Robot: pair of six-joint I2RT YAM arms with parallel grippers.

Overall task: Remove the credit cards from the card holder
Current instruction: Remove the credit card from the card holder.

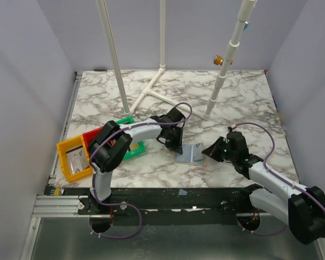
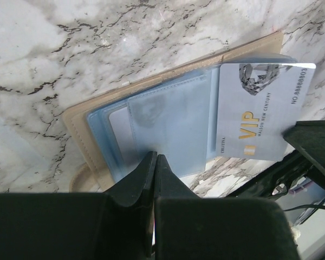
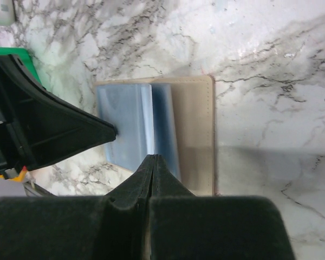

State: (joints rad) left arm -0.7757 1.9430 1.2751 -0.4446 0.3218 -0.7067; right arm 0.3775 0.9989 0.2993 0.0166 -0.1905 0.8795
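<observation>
At the left of the table (image 1: 249, 103) you see three open bins in a row: the yellow bin (image 1: 61, 160) is the nearest to the left edge, then comes the red bin (image 1: 93, 135), then the green bin (image 1: 134, 153). The left arm passes over them toward the middle.

Your left gripper (image 2: 154, 161) has its two fingers pressed together. The tips touch the blue sleeve on the left half of the card holder (image 3: 195, 135). You cannot tell from the pictures whether anything thin is caught between them.

The card holder lies open and flat on the marble, a little right of the centre and toward the near edge, between the two grippers. Its beige cover is underneath and the pale blue sleeves (image 2: 173, 124) face up.

The white card (image 2: 260, 114), with "VIP" in gold letters and a dark diamond mark, sticks out of the sleeves on the right side of the holder.

Your right gripper (image 3: 151, 162) is just beside the holder on the right. Its fingers are closed. In the right wrist view the card shows as a thin bright line that runs straight into the seam between them, so they are pinching this card at its edge.
</observation>
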